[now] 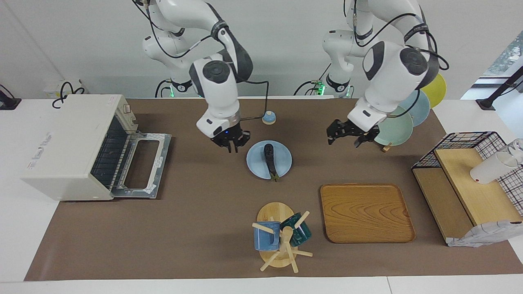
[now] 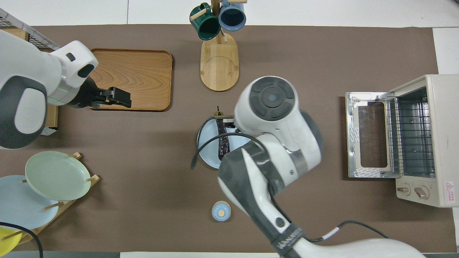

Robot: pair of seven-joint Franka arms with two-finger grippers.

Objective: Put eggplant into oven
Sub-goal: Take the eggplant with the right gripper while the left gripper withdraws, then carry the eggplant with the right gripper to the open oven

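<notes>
- We saw the eggplant (image 1: 269, 159) lying on the blue plate (image 1: 282, 162).
- Our right gripper (image 1: 231, 143) hung beside it, partly open and empty.
- Our left gripper (image 1: 348, 132) hovered released.
- The oven (image 1: 69, 145) stood open.

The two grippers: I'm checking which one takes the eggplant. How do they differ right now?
The right gripper hangs beside the blue plate with the eggplant, fingers pointing down. The left gripper is open and raised near the plate rack, away from the eggplant. Both hold nothing.
</notes>
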